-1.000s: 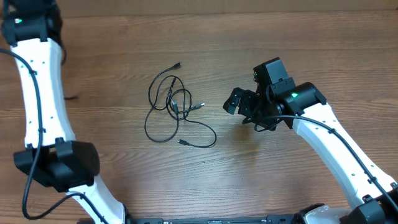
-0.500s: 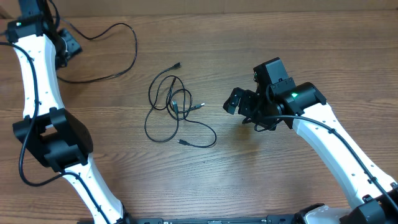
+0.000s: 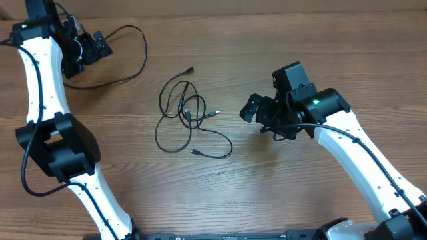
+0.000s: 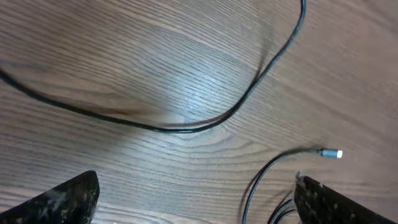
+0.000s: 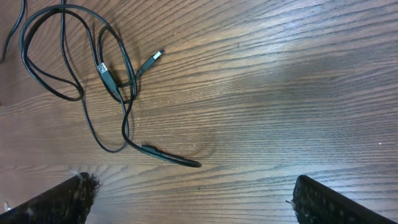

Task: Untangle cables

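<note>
Both ends are spread and empty: my left gripper (image 3: 99, 47) sits far up-left, my right gripper (image 3: 257, 115) near the cables (image 3: 183, 115), which lie mid-table in overlapping loops. I judge these loops all remain to be separated.

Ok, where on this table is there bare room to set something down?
Bare wood: the wide strip along the near edge below the tangled cables, and the far right side beyond the right claw. Crowded: the middle tangle, and the far-left corner with the left claw and a loose cable.
</note>
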